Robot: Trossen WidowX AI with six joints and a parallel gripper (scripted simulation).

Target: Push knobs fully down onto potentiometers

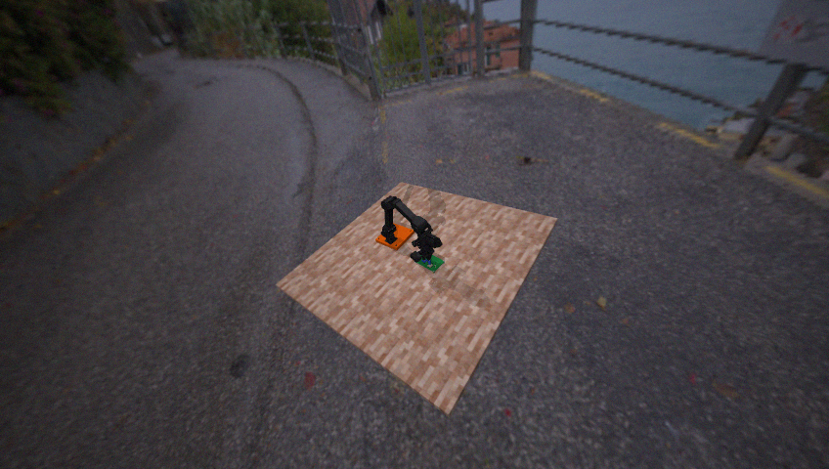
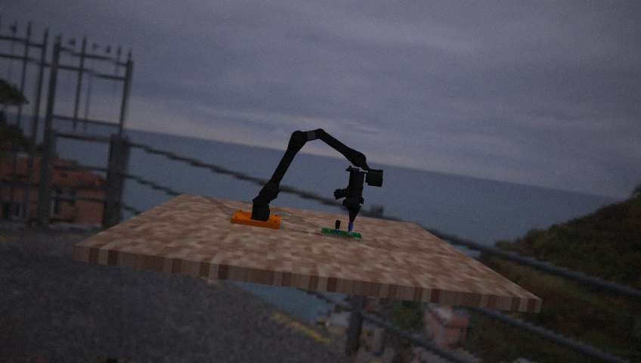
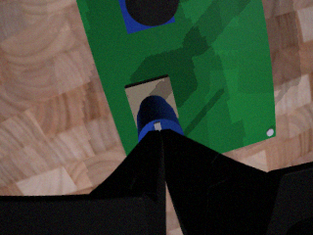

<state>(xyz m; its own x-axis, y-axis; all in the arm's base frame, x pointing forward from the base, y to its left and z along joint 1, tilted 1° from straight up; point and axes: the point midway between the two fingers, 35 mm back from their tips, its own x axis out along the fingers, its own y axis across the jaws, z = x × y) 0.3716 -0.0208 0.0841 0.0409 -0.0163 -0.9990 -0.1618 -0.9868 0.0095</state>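
The green circuit board stands on short legs on the table. A blue knob stands upright on the shaft of the beige potentiometer. My gripper points down, shut and empty, with its fingertips at the top of the blue knob, seemingly touching it. A black knob stands on the blue potentiometer, out of the gripper's reach. The fingers partly hide the blue knob. I cannot tell whether either knob sits against its potentiometer.
The arm stands on an orange base plate behind the board. The wooden table top extends around both. A round light spot marks the board's near right corner in the wrist view.
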